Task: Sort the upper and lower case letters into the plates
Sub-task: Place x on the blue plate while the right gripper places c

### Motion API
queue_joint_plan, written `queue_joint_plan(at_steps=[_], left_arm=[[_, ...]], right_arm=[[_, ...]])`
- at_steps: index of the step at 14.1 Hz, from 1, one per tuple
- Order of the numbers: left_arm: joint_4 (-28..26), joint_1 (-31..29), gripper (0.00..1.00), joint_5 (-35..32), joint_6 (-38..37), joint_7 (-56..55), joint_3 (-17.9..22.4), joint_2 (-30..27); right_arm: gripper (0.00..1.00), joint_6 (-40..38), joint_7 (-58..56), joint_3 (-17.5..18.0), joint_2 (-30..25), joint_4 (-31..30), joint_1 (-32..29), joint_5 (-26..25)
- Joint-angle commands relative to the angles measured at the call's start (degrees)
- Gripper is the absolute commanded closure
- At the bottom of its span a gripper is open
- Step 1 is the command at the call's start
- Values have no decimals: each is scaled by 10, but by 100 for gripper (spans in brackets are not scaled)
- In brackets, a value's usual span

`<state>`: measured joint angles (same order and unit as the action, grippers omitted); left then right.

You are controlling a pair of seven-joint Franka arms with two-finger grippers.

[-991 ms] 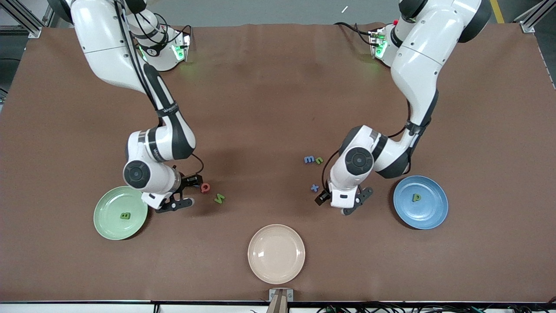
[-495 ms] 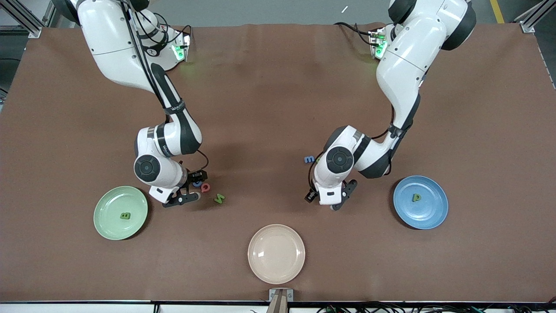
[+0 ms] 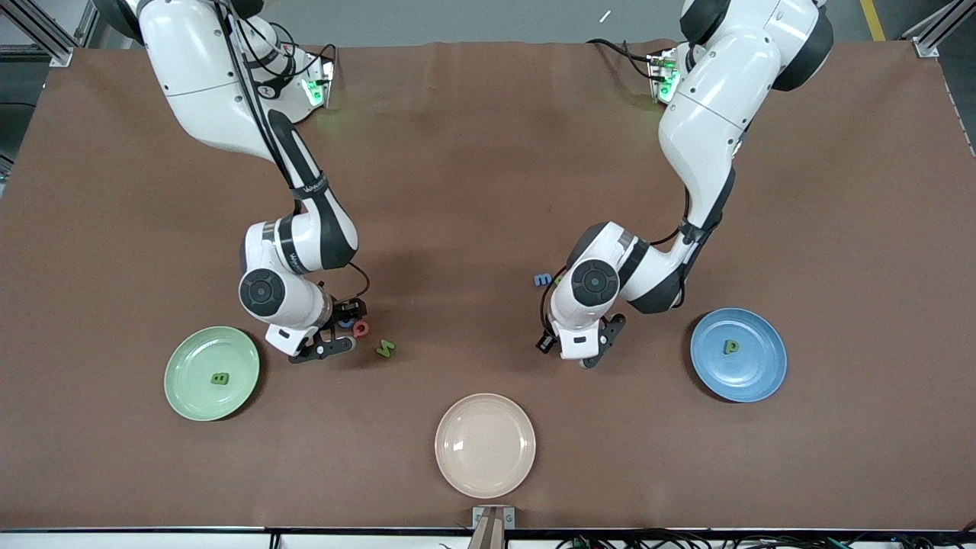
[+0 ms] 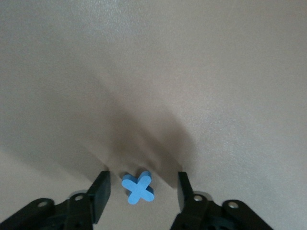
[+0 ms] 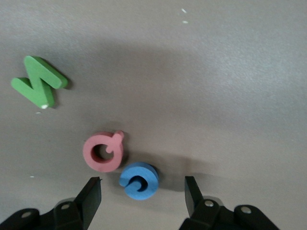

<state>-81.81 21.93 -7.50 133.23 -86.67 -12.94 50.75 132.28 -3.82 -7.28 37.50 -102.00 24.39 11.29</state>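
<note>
My right gripper (image 3: pixel 339 329) is open, low over a blue round letter (image 5: pixel 139 179) that lies between its fingers. A pinkish-red Q (image 5: pixel 103 152) touches that letter, and a green zigzag letter (image 5: pixel 37 87) lies apart from both. My left gripper (image 3: pixel 573 349) is open, and a blue x (image 4: pixel 138 188) lies on the cloth between its fingers (image 4: pixel 100 191). The x is hidden in the front view. The mint plate (image 3: pixel 194 366) holds a green B (image 3: pixel 219 378). The blue plate (image 3: pixel 755 366) holds a green p (image 3: pixel 730 347). A blue m (image 3: pixel 543 280) lies by the left arm's wrist.
A cream-beige plate (image 3: pixel 485 445) with nothing in it sits at the table's front edge, midway between the arms. The red Q (image 3: pixel 361 329) and green letter (image 3: pixel 385 348) lie between the mint plate and the beige plate. Brown cloth covers the table.
My right gripper came down a little over the blue letter by the Q. My left gripper moved away from the blue plate to over the blue x.
</note>
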Motion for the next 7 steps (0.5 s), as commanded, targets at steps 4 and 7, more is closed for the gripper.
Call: queue_joint_plan(at_steps=[4, 7], left_arm=[[13, 6, 83, -3, -15, 4, 5, 7], [9, 2, 98, -6, -41, 49, 10, 0]], right_arm=[[30, 14, 2, -3, -13, -23, 6, 13], [44, 13, 3, -3, -12, -23, 6, 14]])
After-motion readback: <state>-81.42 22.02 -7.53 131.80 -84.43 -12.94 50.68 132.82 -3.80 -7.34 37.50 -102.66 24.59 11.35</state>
